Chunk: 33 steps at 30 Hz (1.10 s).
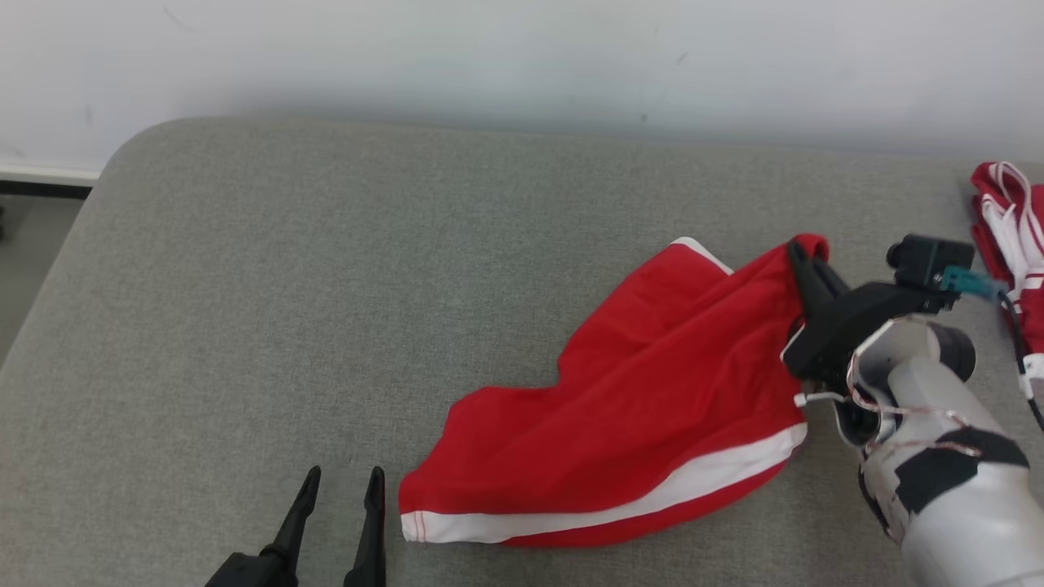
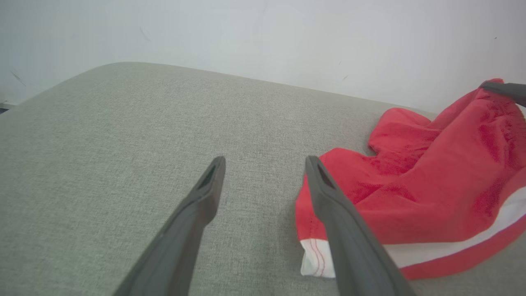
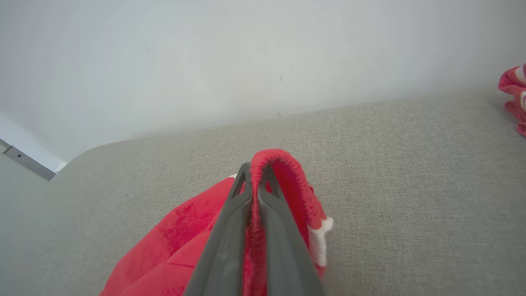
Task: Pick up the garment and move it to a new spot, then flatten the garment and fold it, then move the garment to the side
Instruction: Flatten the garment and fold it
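On the grey fabric surface point(image 1: 245, 285), head view:
- Right arm: pale forearm point(image 1: 938, 456) enters from the lower right and reaches up-left, wrist raised off the surface.
- Right gripper point(image 1: 798, 253): clenched on the upper right edge of the garment point(image 1: 652, 408), which rises to a peak at the fingers.
- Garment: red shorts with a white band, right of centre; the lower hem lies on the surface, the gripped edge is lifted.
- Left gripper point(image 1: 344, 473): at the bottom edge, fingers pointing up, spread apart, grasping nothing, just left of the hem corner and apart from it.
- Second red-and-white cloth pile point(image 1: 1007, 236): at the right edge, near the white wall point(image 1: 522, 57).

Left wrist view:
- Left gripper point(image 2: 265, 160): jaws wide, bare grey surface between them; it hangs low over the surface.
- Garment point(image 2: 431, 193): to the right; the near finger overlaps the white-banded hem corner in the picture, contact cannot be told.
- Right gripper's dark finger point(image 2: 503, 88): at the peak of the cloth, upper right.

Right wrist view:
- Right gripper point(image 3: 255, 168): fingers pressed together, a ridge of red fabric pinched between them.
- Garment point(image 3: 287, 181): a gathered red waistband loops over the fingertips, with a white trim end beside the right finger.
- Cloth pile point(image 3: 513, 94): far right, well apart.
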### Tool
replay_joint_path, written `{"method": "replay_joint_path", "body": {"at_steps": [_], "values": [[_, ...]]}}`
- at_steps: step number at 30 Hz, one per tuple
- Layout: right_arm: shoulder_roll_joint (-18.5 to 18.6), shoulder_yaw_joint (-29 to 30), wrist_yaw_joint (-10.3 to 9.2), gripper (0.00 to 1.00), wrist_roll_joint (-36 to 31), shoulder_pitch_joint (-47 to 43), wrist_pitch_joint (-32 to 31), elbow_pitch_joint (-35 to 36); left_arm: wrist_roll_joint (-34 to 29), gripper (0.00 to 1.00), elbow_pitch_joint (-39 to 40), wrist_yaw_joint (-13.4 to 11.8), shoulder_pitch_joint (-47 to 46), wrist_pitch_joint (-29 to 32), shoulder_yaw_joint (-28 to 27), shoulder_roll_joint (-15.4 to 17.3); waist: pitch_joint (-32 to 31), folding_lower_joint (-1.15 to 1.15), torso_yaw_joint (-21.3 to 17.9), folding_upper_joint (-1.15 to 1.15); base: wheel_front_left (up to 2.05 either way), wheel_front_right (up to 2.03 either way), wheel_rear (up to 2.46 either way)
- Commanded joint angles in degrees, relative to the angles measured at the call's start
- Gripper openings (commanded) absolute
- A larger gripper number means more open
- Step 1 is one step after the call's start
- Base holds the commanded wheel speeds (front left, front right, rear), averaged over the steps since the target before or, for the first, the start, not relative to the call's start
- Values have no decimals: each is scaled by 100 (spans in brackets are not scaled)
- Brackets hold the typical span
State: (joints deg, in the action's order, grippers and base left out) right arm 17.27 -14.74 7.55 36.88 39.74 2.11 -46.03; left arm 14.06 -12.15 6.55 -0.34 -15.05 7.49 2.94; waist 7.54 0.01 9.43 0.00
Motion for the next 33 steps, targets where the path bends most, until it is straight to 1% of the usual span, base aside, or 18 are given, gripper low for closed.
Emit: {"method": "replay_joint_path", "body": {"at_steps": [1,4,6,7,8,9,11,13,16,19,21,27,30,33], "values": [[-43,57,-16,0,-19,151,57,-151,44,100,-12,-9,-74,-17,34,-9,111,-1,98,0,0,0,0],[-146,214,-16,0,-177,607,250,-825,122,100,-45,-54,-173,-17,159,-8,192,-1,215,0,0,0,0],[-220,177,-16,0,-314,784,278,-1231,172,100,-69,-82,-234,-17,231,-8,208,-1,288,0,0,0,0],[-234,122,-16,28,-391,877,316,-1362,172,100,-74,-97,-250,-17,252,-8,207,-1,308,0,0,0,0],[-248,67,-16,86,-442,953,364,-1464,178,100,-78,-101,-250,-17,271,-8,197,-1,324,0,0,0,0],[-272,19,-16,100,-465,988,408,-1546,190,100,-80,-125,-245,-17,285,-8,178,-1,324,0,0,0,0],[-280,-156,-16,100,-564,968,437,-1680,193,100,-85,-145,-198,-17,290,-8,113,-1,290,0,0,0,0],[-240,-377,-16,100,-645,940,510,-1654,176,100,-103,-148,-131,-17,268,-8,42,-1,233,0,0,0,0],[-174,-585,-16,100,-533,782,644,-1520,139,100,-95,-155,-58,-17,209,-7,-61,-1,107,0,0,0,0],[-25,-781,-16,100,-361,540,722,-1303,104,100,-79,-146,33,-17,147,-8,-156,-1,-35,0,0,0,0],[61,-857,-16,100,-132,327,750,-1101,80,100,-82,-131,77,-17,103,-8,-221,-1,-129,0,0,0,0],[475,-987,-16,100,385,-418,1090,-245,32,100,-53,-116,237,-17,-36,-7,-373,-1,-418,0,0,0,0],[651,-911,-16,100,503,-806,1232,193,20,100,-33,-105,295,-17,-78,-8,-407,-1,-495,0,0,0,0],[766,-783,-16,100,471,-1301,1296,622,-34,100,-27,-73,365,-17,-86,-8,-421,-1,-536,0,0,0,0]]}}
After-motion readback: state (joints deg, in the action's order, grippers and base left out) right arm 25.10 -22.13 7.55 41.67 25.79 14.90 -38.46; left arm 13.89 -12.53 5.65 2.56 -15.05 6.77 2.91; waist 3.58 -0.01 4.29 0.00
